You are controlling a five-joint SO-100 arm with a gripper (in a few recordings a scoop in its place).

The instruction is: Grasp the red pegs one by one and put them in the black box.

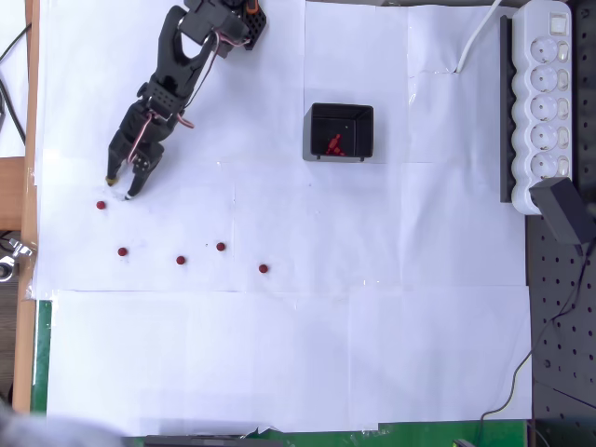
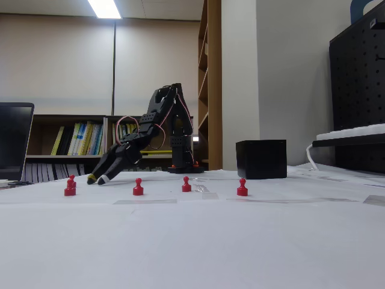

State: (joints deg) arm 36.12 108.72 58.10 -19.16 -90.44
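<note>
Tool (image 1: 122,187) slightly open, empty, beside five loose red pegs (image 1: 101,205); one black box (image 1: 318,147).

arm (image 1: 177,70): reaching low | gripper (image 1: 122,185): jaws slightly parted, empty

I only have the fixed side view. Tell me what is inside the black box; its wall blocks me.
Observer: From overhead, the black box holds a small cluster of red pegs near its middle.
Operator: Now count the loose ones. I make out four.
Observer: Five lie on the paper. The two leftmost line up from your side, so they look like one to you.
Operator: Report the gripper against the nearest one.
Observer: The gripper is open, and the nearest peg lies just outside its fingertips, not between them.
</note>
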